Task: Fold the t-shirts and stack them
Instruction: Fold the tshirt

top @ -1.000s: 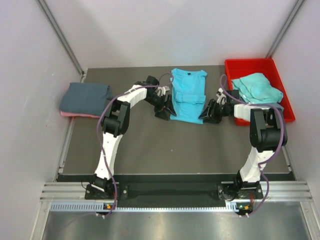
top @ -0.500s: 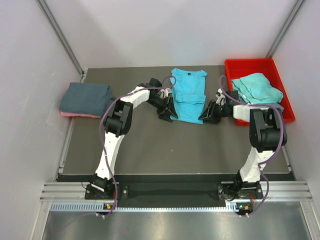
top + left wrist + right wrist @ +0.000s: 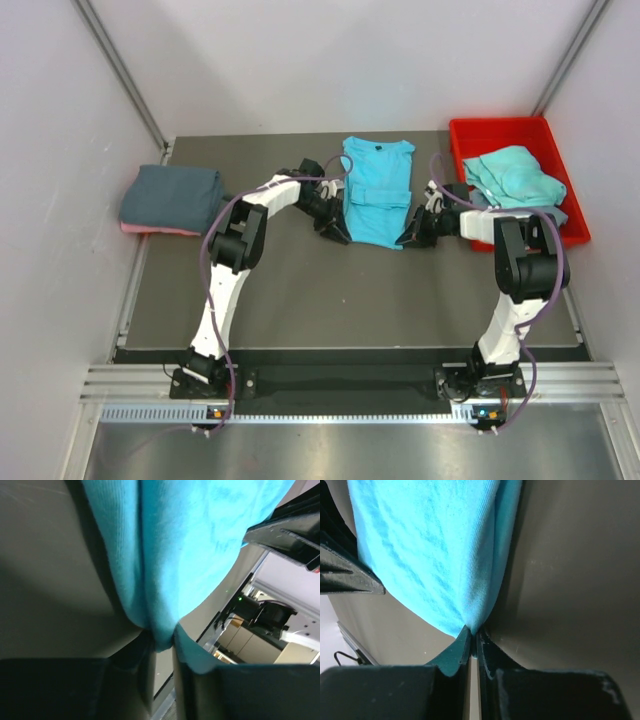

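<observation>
The turquoise shirt (image 3: 377, 192) lies flat at the back middle of the bench (image 3: 330, 290), collar toward the far wall and both sides folded in, so it forms a narrow strip. Its near hem is caught at both corners.

The left pincer (image 3: 338, 232) sits at the near-left corner. In its wrist view a fold of the cloth (image 3: 185, 545) runs down into the narrow gap between the fingers (image 3: 142, 680), which press on it from both sides. This pincer is nearly closed and has the shirt's edge.

The right pincer (image 3: 405, 238) sits at the near-right corner, mirroring the left one. From its wrist, the cloth (image 3: 435, 550) tapers to a point nipped between the fingers (image 3: 451, 655). They are drawn fully together on the fabric, with barely a slit between them.

At the left edge of the bench a folded grey shirt (image 3: 172, 195) rests on a pink shirt (image 3: 150, 230), close beside the left arm. At the back right, a teal shirt (image 3: 515, 175) lies crumpled in a red bin (image 3: 500, 128), just behind the right arm.
</observation>
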